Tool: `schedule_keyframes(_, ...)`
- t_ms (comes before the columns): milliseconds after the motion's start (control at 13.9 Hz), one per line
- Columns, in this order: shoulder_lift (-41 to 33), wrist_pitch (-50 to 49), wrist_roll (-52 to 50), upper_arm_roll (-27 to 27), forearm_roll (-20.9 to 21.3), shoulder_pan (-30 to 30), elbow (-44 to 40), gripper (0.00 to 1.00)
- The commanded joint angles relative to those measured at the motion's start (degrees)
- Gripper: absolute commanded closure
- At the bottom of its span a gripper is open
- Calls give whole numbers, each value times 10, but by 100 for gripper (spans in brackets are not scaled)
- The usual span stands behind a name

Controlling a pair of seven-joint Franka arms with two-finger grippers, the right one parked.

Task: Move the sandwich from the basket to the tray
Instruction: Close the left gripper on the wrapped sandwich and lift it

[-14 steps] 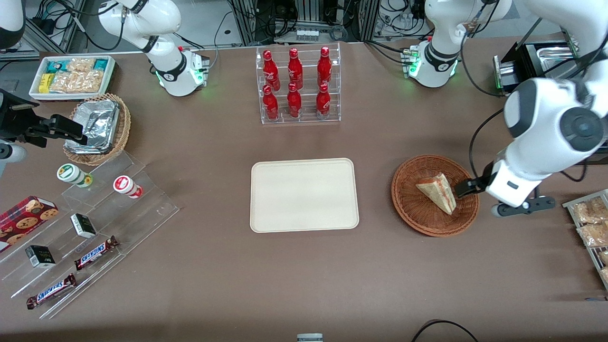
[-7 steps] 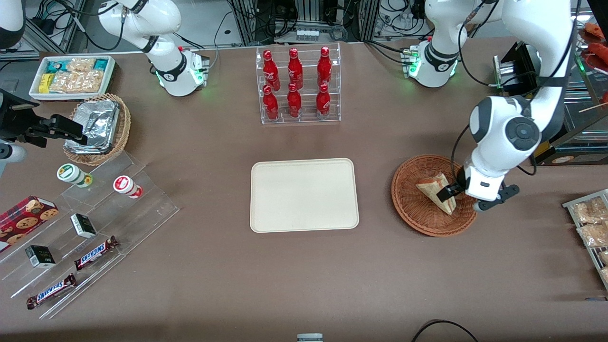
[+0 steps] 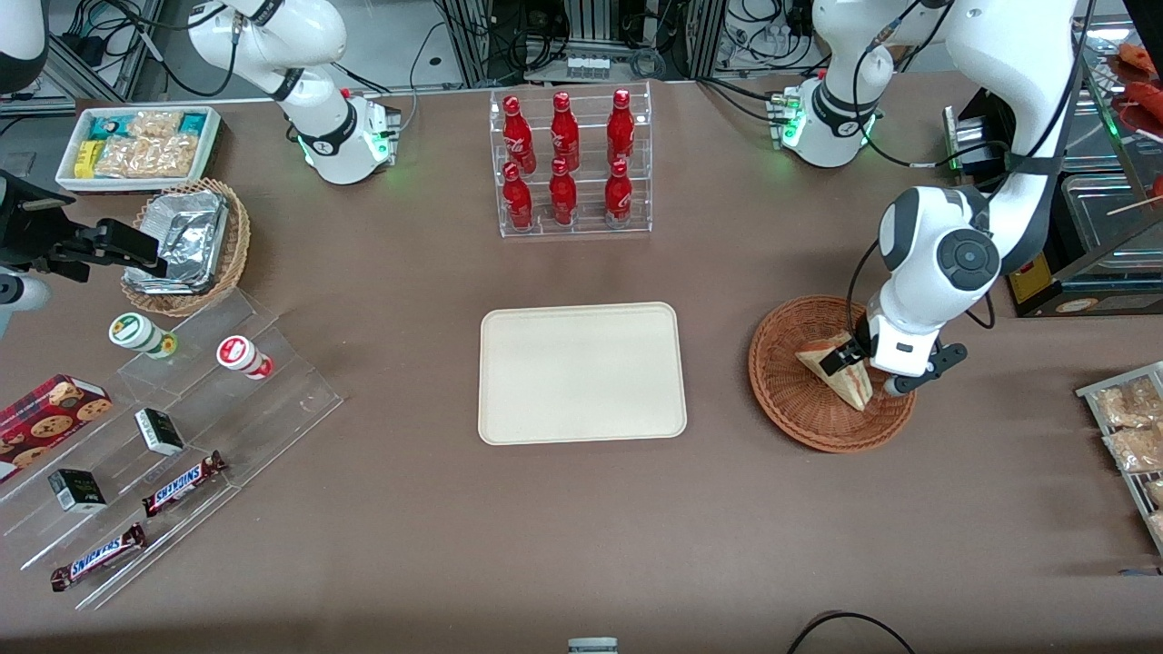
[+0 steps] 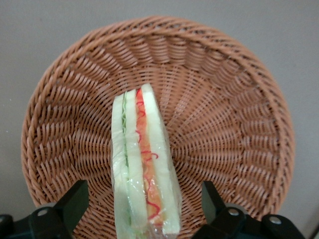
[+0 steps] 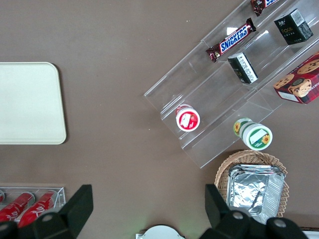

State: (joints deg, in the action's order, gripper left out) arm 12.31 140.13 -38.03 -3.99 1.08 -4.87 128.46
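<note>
Now, nearest first:

Snickers bars (image 3: pixel 136 518): two brown wrappers on the clear stepped shelf at the lower left of the front frame, toward the parked arm's end of the table.

Tray (image 3: pixel 581 373): cream-white rectangle with rounded corners and a low rim, flat at the centre of the front frame, nothing on it.

Basket (image 3: pixel 790 400): round, shallow, reddish-brown wicker, at the right of the front frame, well apart from the tray, toward the working arm's end.

Sandwich (image 3: pixel 840 371): triangular wedge lying in the basket; pale tan bread outside. The wrist view shows its cut edge (image 4: pixel 144 169) turned up, wrapped in clear film, with pale bread slices, a thin green line and a wavy red-orange streak between them.

Gripper (image 3: pixel 849 356): low over the basket, fingers spread wide; in the wrist view one dark fingertip (image 4: pixel 75 199) sits on each side of the wedge, with a gap to the bread on both sides, touching nothing.

Bottle rack (image 3: pixel 571 163): clear stand with six red bottles, at the upper centre of the front frame, farther from the camera than the tray.
</note>
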Motion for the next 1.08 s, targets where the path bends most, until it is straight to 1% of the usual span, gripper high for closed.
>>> schedule_keyframes(0,18,18,-15,1,7,-3,7,0)
schedule_keyframes(72,24,19,-15,1,7,-3,7,0)
schedule_keyframes(144,27,22,-15,1,7,-3,7,3)
schedule_keyframes(216,30,23,-22,1,7,-3,6,33)
schedule_keyframes(288,31,23,-27,1,7,-3,4,72)
schedule_keyframes(360,31,19,-26,1,7,-3,1,100)
schedule_keyframes(648,15,15,-25,0,7,-4,-7,100)
schedule_keyframes(792,-20,-29,-17,0,9,-12,-21,100)
schedule_keyframes(864,-29,-60,-16,-1,12,-15,-44,100)
schedule_keyframes(1008,-26,-140,-18,-1,12,-50,-126,100)
